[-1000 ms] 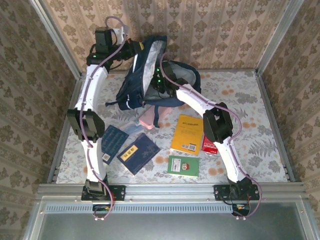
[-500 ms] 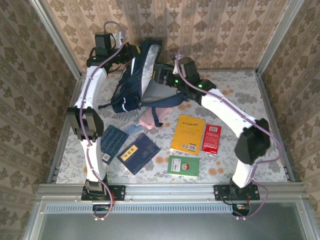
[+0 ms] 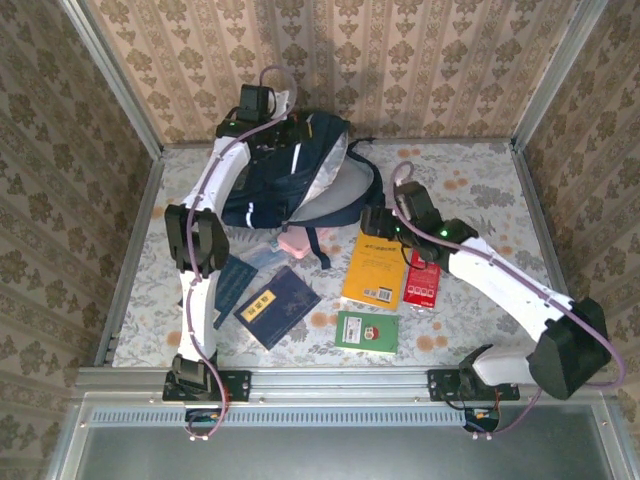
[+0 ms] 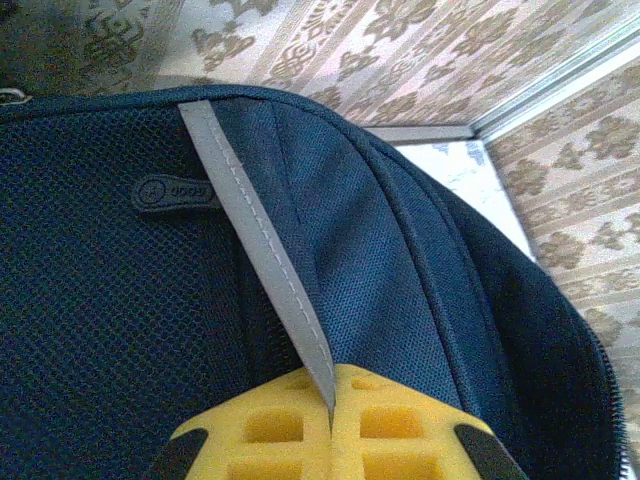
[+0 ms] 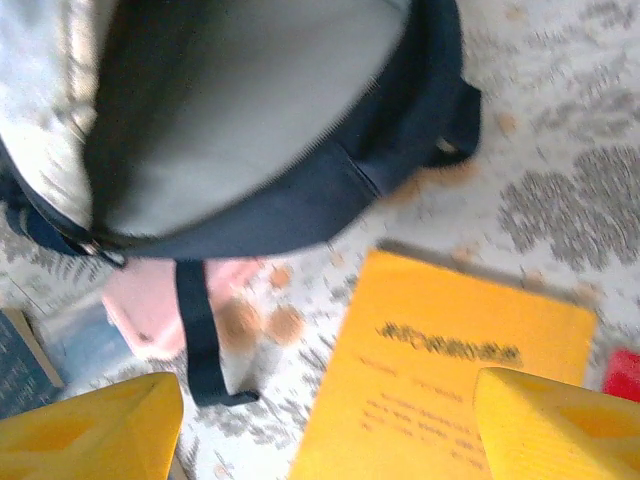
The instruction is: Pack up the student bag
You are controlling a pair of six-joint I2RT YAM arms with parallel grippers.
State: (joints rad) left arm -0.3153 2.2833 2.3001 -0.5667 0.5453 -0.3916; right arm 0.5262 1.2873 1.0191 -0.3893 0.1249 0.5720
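Left wrist: pincer point(image 4: 330, 415) clamps stripe point(image 4: 262, 255) on student bag point(image 4: 420, 290).

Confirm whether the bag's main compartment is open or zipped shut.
Open: the student bag gapes at its mouth, showing pale grey lining, with the left hand shut on its white stripe.

A: Check your left gripper point(image 4: 331, 425). What sits between its yellow fingers point(image 4: 400, 440)?

B: You will find them pressed together on the thin pale-grey stripe point(image 4: 262, 250) of the large dark navy fabric backpack point(image 4: 400, 270), with patterned beige wallpaper point(image 4: 400, 50) behind.
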